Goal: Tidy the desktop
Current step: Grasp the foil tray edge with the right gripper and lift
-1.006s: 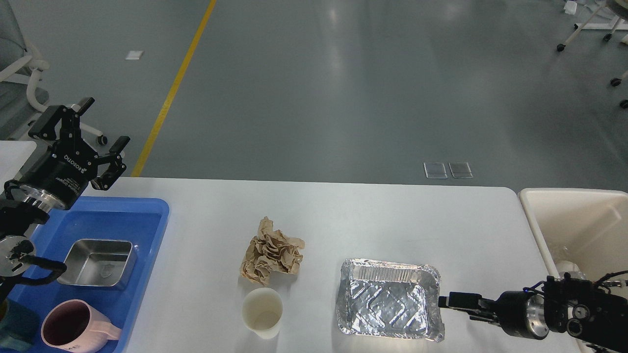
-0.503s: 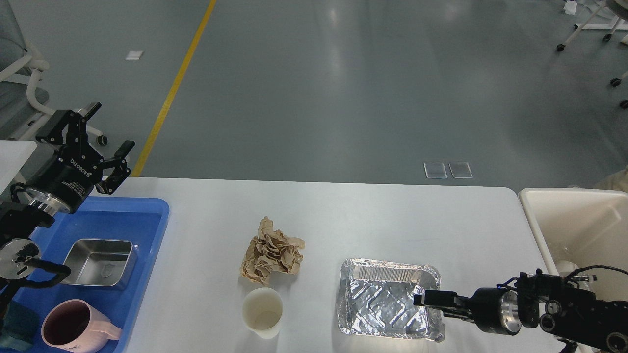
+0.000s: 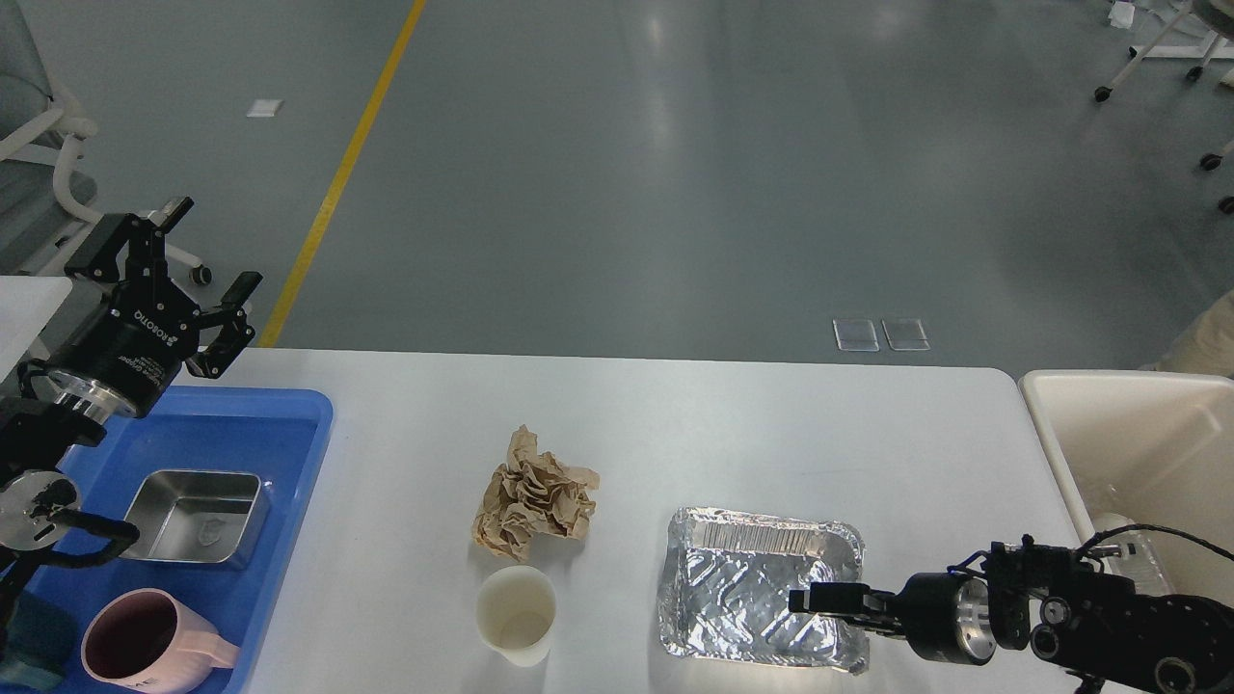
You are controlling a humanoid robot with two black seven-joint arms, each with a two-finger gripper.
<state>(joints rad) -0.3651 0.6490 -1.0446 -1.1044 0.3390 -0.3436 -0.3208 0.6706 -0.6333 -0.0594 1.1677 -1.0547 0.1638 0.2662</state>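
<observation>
Desktop (image 3: 771, 424): large white rectangular tabletop, smooth, rounded far-right corner, lying flat and level across the lower part of the view; its near edge is cut off by the frame.

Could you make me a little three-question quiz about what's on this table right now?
1. True or false: the pink mug stands inside the blue tray.
2. What lies just behind the paper cup? A) crumpled brown paper B) a spoon C) a bottle
3. Fill in: the right gripper reaches over the ____ tray.

Key: 1 true. 2 A, the crumpled brown paper. 3 foil.
</observation>
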